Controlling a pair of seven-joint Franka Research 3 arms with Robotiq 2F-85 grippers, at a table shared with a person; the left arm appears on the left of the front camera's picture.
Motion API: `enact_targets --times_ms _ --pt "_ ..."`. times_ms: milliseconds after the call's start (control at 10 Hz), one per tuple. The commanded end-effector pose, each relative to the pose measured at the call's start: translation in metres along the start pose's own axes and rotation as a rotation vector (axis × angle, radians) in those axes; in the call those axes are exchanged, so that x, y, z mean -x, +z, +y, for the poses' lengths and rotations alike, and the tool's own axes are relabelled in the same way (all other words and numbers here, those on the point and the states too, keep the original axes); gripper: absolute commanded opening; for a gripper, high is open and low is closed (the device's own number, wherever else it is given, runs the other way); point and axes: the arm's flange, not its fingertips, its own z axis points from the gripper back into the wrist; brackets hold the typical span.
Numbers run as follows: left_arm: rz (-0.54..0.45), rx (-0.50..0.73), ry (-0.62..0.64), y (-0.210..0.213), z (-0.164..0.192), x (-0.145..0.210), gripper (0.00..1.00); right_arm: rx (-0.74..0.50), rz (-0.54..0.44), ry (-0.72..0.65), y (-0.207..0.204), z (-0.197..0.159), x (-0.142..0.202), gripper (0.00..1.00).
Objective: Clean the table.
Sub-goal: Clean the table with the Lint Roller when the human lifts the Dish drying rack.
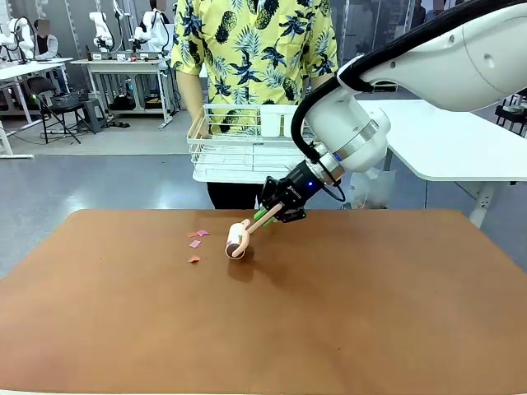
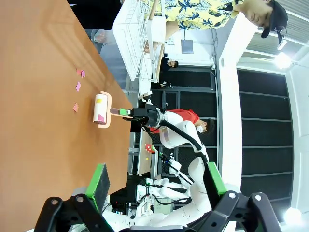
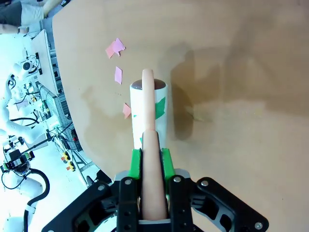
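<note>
Tabletop (image 1: 370, 313) with pink scraps (image 1: 196, 243) by lint roller (image 1: 237, 241); right hand (image 1: 268, 216) tight on handle (image 1: 254, 227), left hand (image 2: 158, 178) agape.

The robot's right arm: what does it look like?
The right arm is a smooth, rounded white shell with a silver wrist ring and a thick black cable running along it. The right gripper is black, with green pads and a small blue light.
</note>
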Motion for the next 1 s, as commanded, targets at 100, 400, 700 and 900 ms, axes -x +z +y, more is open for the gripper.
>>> enact_targets --times_ms 100,400,700,900 --pt "0.012 0.006 -0.022 0.004 -0.001 0.002 1.00 -0.036 -0.037 0.001 -0.012 -0.006 -0.002 0.21" --pt "0.012 0.006 -0.022 0.004 -0.001 0.002 1.00 -0.007 -0.030 0.012 -0.035 -0.023 0.000 0.21" --pt "0.012 0.006 -0.022 0.004 -0.001 0.002 1.00 0.024 -0.021 -0.022 -0.055 -0.028 -0.002 0.21" --pt "0.012 0.006 -0.022 0.004 -0.001 0.002 1.00 0.016 0.021 -0.040 -0.076 -0.018 -0.007 0.21"
